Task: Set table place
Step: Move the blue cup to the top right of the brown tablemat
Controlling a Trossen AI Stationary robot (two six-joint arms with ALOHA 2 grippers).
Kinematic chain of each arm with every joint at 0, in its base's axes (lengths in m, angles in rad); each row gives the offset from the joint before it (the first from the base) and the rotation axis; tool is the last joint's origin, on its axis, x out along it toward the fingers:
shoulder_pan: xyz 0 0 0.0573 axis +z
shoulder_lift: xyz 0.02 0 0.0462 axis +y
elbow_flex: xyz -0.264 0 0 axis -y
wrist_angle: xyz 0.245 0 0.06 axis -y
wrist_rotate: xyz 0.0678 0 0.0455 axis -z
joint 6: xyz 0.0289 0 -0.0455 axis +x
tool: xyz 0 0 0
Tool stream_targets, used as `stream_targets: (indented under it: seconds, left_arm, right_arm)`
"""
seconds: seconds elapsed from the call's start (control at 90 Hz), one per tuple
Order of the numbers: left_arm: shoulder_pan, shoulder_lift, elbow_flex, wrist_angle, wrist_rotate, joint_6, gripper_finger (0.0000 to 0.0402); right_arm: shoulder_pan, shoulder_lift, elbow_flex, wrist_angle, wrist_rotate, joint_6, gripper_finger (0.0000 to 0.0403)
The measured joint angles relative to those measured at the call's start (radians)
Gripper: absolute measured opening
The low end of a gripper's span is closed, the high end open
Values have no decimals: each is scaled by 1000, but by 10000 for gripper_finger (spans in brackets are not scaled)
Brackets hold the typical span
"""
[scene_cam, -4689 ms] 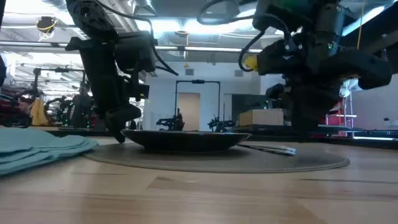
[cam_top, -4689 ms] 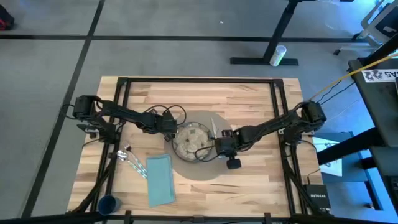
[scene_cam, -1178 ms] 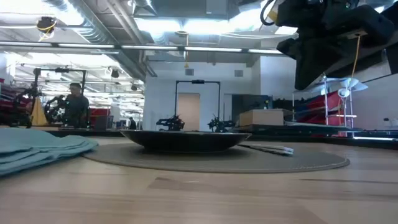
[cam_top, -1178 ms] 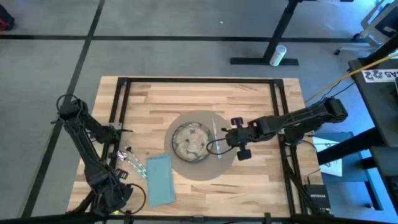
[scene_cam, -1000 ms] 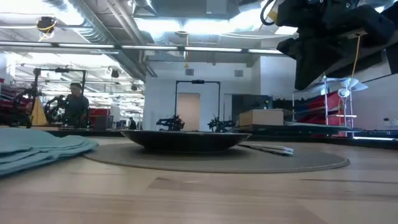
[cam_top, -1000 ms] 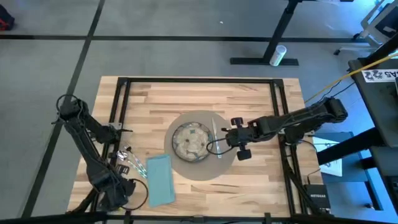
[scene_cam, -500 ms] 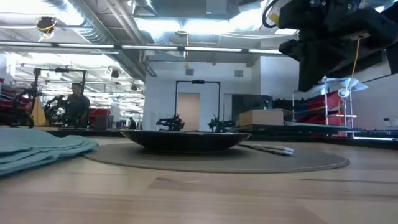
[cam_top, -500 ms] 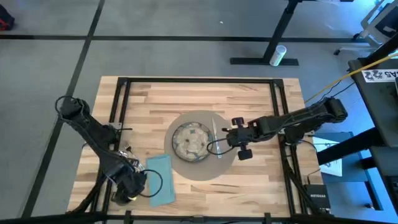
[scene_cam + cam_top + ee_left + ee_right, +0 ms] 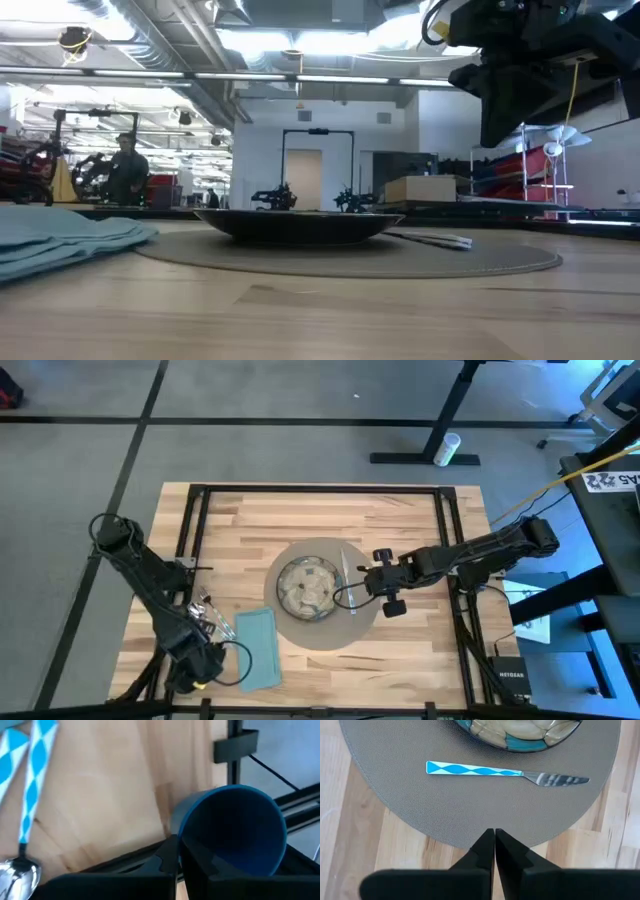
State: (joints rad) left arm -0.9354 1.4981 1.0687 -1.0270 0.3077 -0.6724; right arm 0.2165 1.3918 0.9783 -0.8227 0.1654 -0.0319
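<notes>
My left gripper (image 9: 195, 668) is over the table's near left corner, shut on the small dark-blue cup (image 9: 235, 830), which the arm hides in the high view. The teal napkin (image 9: 258, 648) lies next to it, with a fork and spoon (image 9: 205, 615) at its far left. The speckled plate (image 9: 308, 588) rests on the round placemat (image 9: 330, 628). A knife (image 9: 485, 770) with a blue-and-white handle lies on the mat right of the plate. My right gripper (image 9: 494, 845) is shut, above the mat's right edge, holding nothing. My left gripper pinches the cup's wall at the rim (image 9: 176, 832), one finger inside the cup and one outside. The fingers come from above. The cup's opening faces the wrist camera. Whether its base is on the table, I cannot tell.
The table's black frame (image 9: 235, 750) runs close by the cup. Bare wood (image 9: 330, 515) lies beyond the mat toward the far edge and to the right (image 9: 420, 640). In the low view a person (image 9: 125, 170) shows in the room far behind.
My left gripper has swung from the plate to the near left corner, then a little toward the napkin, and come back a little toward that corner. My right arm has drawn back to the right from the plate, then kept still.
</notes>
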Motion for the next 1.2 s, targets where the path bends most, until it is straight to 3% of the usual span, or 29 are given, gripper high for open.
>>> stream_targets:
  seconds: [0.456,0.656,0.922,1.2]
  left_arm:
    - [-93,132,0,15,16,-34,47]
    - [-72,145,5,-28,50,19,8]
    - [116,52,44,-129,-22,138,1]
    - [492,-106,45,-181,-161,340,0]
  right_arm:
    - [0,0,0,-14,0,0,0]
    - [0,0,0,-18,0,0,0]
    - [0,0,0,-20,-1,-2,0]
    - [0,0,0,-61,-1,-3,0]
